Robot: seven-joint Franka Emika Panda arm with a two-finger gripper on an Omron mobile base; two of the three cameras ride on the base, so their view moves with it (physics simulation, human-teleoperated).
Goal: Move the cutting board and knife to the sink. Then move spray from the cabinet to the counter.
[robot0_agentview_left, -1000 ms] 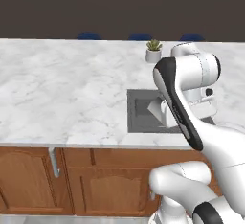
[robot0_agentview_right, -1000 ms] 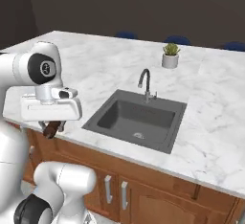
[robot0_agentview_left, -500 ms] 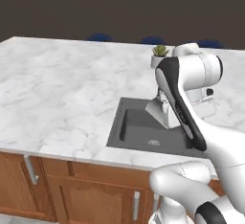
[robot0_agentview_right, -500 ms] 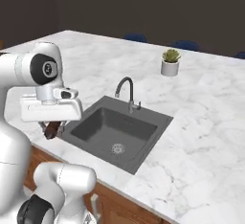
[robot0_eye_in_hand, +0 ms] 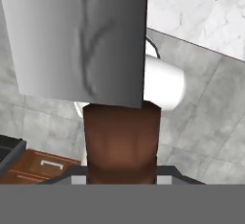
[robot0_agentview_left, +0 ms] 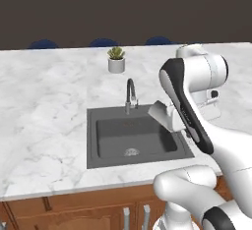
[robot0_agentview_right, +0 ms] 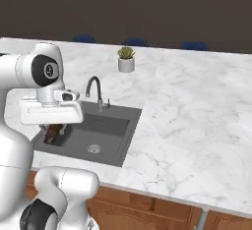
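Item: short cleaver-like knife (robot0_eye_in_hand: 103,74) with a broad grey blade and a reddish-brown wooden handle. In the hand view the blade filled the upper half, running toward 12 o'clock, and the handle ran down to 6 o'clock, where it met the two-finger gripper (robot0_eye_in_hand: 122,173). The jaws stood clamped on the handle; the fingertips themselves showed on either side of it. In the left base view the grey blade (robot0_agentview_left: 162,115) jutted out from behind the white arm, above the right part of the basin. In the right base view the reddish-brown handle (robot0_agentview_right: 53,132) showed just under the white hand block, with the gripper (robot0_agentview_right: 52,129) around it, at the 9 o'clock side of the basin.

Item: dark grey square sink (robot0_agentview_left: 98,148) set into the worktop, with a round drain in its floor. Right base view: basin rim (robot0_agentview_right: 129,135) at centre left of the frame.

Item: dark curved gooseneck faucet (robot0_agentview_left: 130,94), standing at the 12 o'clock edge of the sink; in the right base view (robot0_agentview_right: 94,90) it stood just behind the basin.

Item: white marble counter with grey veins (robot0_agentview_left: 44,106), surrounding the sink on all sides; in the right base view (robot0_agentview_right: 197,111) it spread broadly toward 3 o'clock.

Item: small green plant in a pale grey round pot (robot0_agentview_left: 116,61), on the counter at 12 o'clock from the faucet, well apart from the sink; also in the right base view (robot0_agentview_right: 126,60).

Item: brown wooden drawer fronts with grey handles (robot0_agentview_left: 88,214), below the counter edge at 6 o'clock.
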